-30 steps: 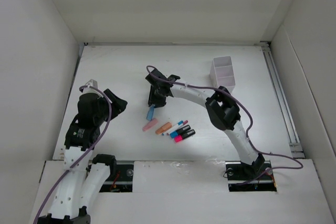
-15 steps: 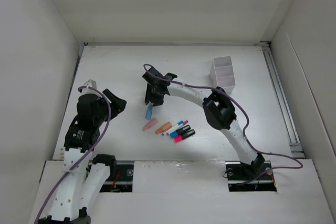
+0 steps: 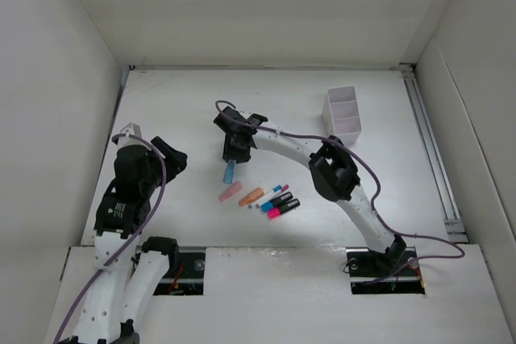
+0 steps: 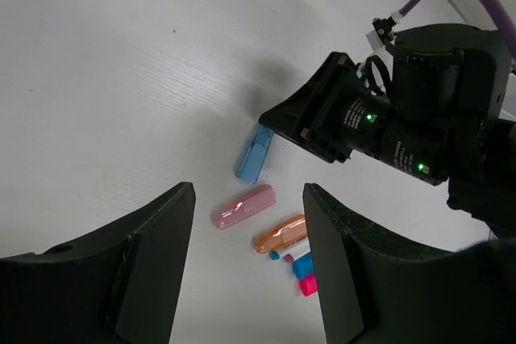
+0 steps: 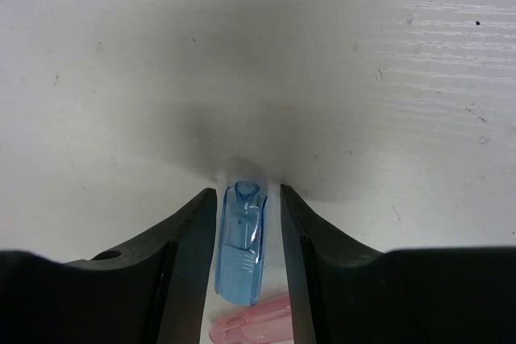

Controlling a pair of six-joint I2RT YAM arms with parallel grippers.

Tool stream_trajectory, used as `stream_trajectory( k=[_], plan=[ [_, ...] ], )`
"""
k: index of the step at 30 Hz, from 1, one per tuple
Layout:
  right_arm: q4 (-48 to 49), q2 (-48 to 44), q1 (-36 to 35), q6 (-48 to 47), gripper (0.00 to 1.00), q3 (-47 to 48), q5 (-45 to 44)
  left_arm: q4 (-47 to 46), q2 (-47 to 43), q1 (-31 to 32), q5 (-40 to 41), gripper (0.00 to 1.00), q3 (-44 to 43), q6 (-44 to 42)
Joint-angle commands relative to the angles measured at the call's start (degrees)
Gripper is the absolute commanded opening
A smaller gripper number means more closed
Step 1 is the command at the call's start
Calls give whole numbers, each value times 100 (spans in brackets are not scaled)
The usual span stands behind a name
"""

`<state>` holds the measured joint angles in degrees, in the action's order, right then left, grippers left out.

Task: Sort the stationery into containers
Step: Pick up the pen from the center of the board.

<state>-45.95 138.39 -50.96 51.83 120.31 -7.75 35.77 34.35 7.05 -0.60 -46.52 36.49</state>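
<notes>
The right wrist view's edge is cutting off the pink piece [image 5: 251, 321]; the left claw [image 4: 248, 195] is hiding most of the markers [image 4: 303, 267].

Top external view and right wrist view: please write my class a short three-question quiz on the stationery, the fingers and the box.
1. True or false: the right gripper has its fingers on either side of the blue piece, not yet closed on it.
2. Which lies nearest the blue piece? A) the pink piece B) the orange piece C) a black marker
3. Fill in: the white box has ___ compartments.
Key: 1 true; 2 A; 3 three.
</notes>
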Motion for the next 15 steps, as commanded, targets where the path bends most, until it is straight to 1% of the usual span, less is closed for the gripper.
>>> stream_trajectory(
  k=[1, 5, 8, 9, 10, 15],
  plan=[
    [-660, 408, -159, -147, 44, 89, -306, 114, -69, 16, 271, 53, -462, -10],
    [-827, 523, -213, -147, 44, 317, -411, 115, -121, 16, 324, 53, -516, -63],
    [-880, 523, -274, -147, 39, 317, -412, 115, -174, 16, 324, 53, -516, -63],
    [-880, 575, -326, -147, 35, 317, -412, 115, -235, 16, 324, 53, -516, -63],
    [-880, 628, -327, -147, 34, 378, -412, 115, -236, 16, 263, 53, -464, -63],
    [-1021, 751, -327, -95, 34, 598, -464, 115, -341, 69, 122, 53, -341, -63]
  ],
)
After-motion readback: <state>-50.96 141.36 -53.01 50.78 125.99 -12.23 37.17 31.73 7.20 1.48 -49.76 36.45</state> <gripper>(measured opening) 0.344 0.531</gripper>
